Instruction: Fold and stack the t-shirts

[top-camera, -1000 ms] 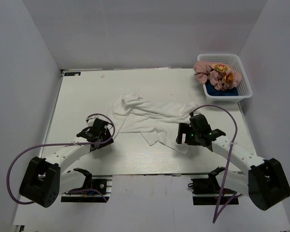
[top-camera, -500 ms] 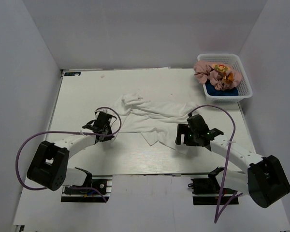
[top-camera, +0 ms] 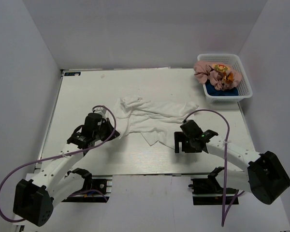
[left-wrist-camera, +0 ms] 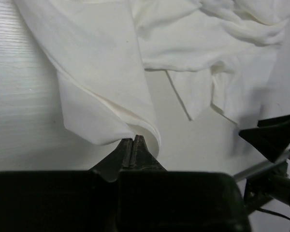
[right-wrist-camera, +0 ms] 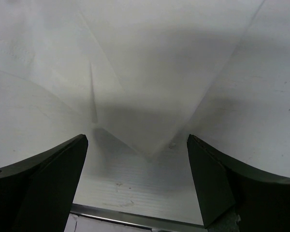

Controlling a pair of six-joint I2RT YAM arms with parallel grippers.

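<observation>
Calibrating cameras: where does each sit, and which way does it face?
Top external: above, behind the robot, looking down on the table; left arm and right arm show.
Left wrist: faces the white t-shirt; left gripper shut on its edge.
Right wrist: low over a shirt corner, right gripper open.
Both wrist views share that shirt.

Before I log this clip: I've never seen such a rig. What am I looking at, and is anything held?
Two white robot arms are bolted at a white table's near edge. One picture looks down from above; the other two come from cameras on each wrist. A crumpled white cloth t-shirt lies spread mid-table. The left pincer is shut, pinching that shirt's edge. The right pincer is open over a shirt corner, holding nothing. A white plastic mesh basket at the far right holds a dusty pink t-shirt and a navy blue t-shirt.
</observation>
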